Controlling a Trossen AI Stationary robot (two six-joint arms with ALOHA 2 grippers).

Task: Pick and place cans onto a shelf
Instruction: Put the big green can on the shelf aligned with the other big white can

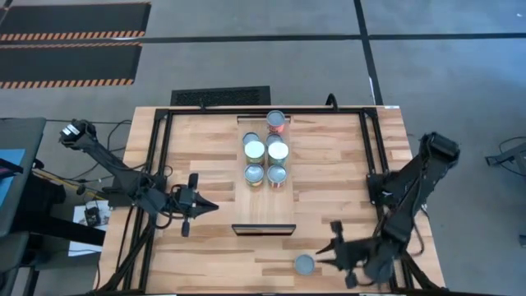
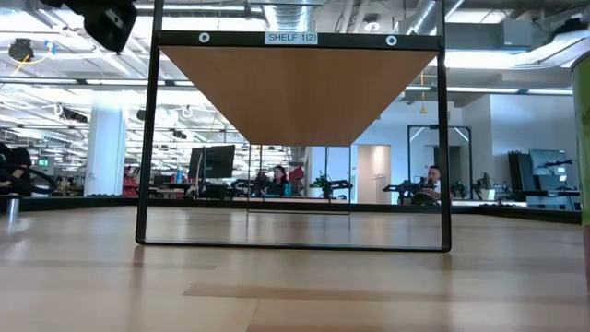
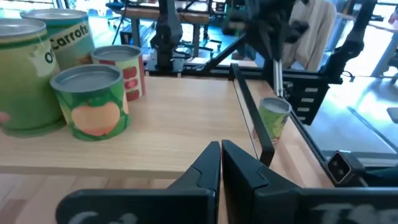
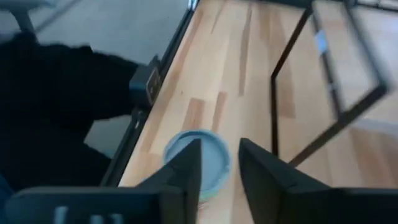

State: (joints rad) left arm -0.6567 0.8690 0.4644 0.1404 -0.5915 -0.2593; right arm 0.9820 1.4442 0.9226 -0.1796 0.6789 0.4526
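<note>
While your right gripper hangs near the front edge of the table, its fingers stand parted, and the lone can with a silvery-blue top sits just beside them on the tabletop. From the right wrist view you see that can just past the two fingertips, one of which overlaps its lid; whether they touch it you cannot tell. This can stands off the shelf, beyond the shelf's front end and toward the right arm's side.

On the shelf you have seven cans grouped at its far half: three pairs side by side, and a red-labelled one alone at the far end. The near half of the shelf is bare wood.

Your left gripper waits beside the shelf's left edge, its fingers pressed together and holding nothing, as the left wrist view confirms.
</note>
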